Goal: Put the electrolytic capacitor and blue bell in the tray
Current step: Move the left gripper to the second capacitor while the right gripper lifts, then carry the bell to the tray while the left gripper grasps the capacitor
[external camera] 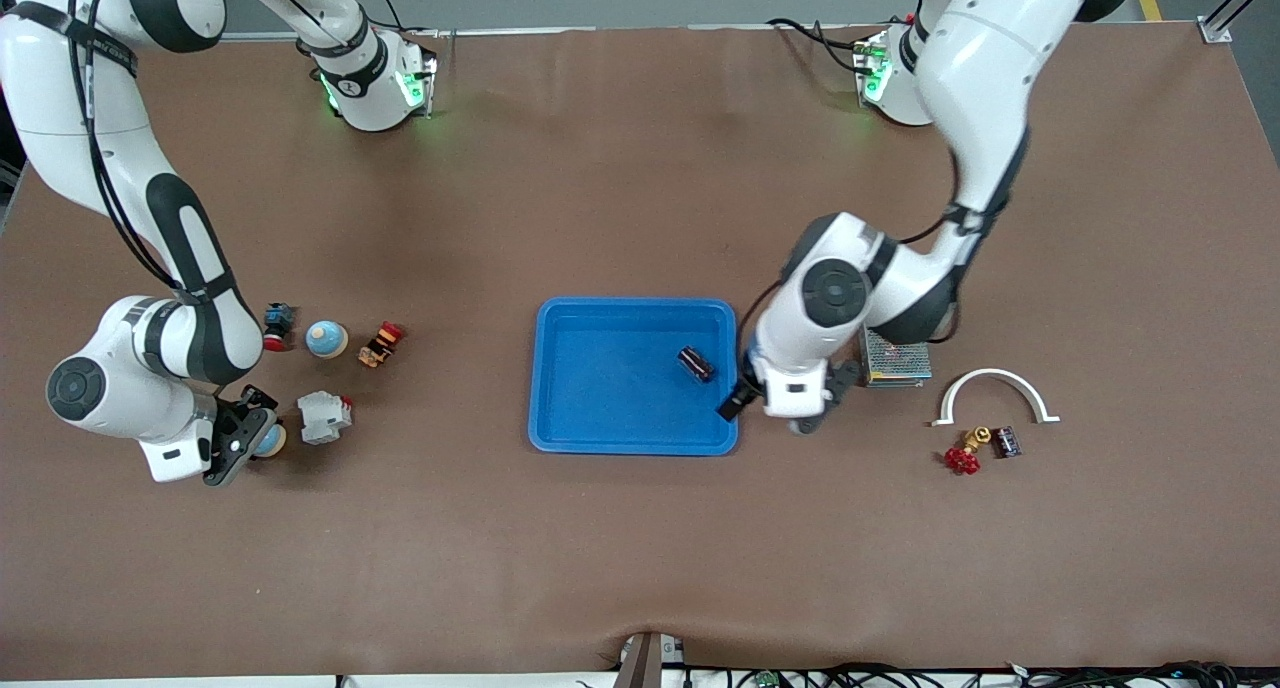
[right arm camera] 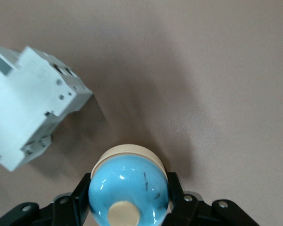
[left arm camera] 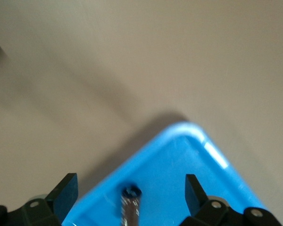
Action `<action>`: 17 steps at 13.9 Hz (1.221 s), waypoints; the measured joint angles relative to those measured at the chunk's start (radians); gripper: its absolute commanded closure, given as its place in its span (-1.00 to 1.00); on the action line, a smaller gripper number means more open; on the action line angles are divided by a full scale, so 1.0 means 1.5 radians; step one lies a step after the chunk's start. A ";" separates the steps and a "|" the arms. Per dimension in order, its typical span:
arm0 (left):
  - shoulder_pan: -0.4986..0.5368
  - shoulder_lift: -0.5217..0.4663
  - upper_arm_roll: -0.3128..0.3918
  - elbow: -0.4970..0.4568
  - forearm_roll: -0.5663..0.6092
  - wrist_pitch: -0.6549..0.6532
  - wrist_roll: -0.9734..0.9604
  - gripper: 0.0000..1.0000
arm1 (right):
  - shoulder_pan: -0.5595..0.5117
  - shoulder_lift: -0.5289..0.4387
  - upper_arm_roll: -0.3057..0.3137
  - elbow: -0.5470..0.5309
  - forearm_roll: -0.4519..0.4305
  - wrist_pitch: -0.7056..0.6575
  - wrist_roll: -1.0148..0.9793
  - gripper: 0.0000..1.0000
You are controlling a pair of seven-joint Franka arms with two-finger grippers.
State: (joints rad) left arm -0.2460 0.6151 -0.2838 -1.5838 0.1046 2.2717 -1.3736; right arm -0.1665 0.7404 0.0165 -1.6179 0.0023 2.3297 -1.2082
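Note:
The bright-blue tray [external camera: 633,433] lies mid-table. The dark electrolytic capacitor [external camera: 696,363] lies inside it near the left arm's end, and also shows in the left wrist view [left arm camera: 130,207]. My left gripper [external camera: 765,408] is open and empty over that end of the tray [left arm camera: 198,155], its fingertips [left arm camera: 66,193] apart on either side of the capacitor. My right gripper [external camera: 240,438] is shut on a blue bell [external camera: 270,438] with a cream base at the right arm's end of the table. The bell [right arm camera: 128,190] sits between the fingers [right arm camera: 175,193], low over the table.
A white breaker [external camera: 323,417] lies beside the held bell [right arm camera: 30,106]. A second blue bell [external camera: 327,339], a red-and-blue button [external camera: 278,325] and a red-orange part [external camera: 381,343] lie farther back. A mesh box [external camera: 897,358], white arch [external camera: 993,393], red valve [external camera: 965,455] and dark chip [external camera: 1005,441] lie toward the left arm's end.

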 measured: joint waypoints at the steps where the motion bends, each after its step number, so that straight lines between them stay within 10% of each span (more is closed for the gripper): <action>1: 0.025 -0.017 0.000 0.000 0.000 -0.016 0.022 -1.00 | 0.001 -0.003 0.002 0.023 0.007 -0.031 0.003 -0.08; 7: 0.154 -0.052 0.003 -0.009 0.001 -0.078 0.200 -1.00 | 0.050 -0.025 0.009 0.150 0.017 -0.220 0.163 -0.02; 17: 0.349 -0.002 0.007 -0.038 0.066 -0.050 0.366 -0.88 | 0.228 -0.056 0.013 0.164 0.020 -0.308 0.660 -0.04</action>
State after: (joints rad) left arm 0.2773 0.6114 -0.2731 -1.6401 0.2040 2.1960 -0.8251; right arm 0.1757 0.6559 0.0356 -1.3724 0.0323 1.8681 -0.2181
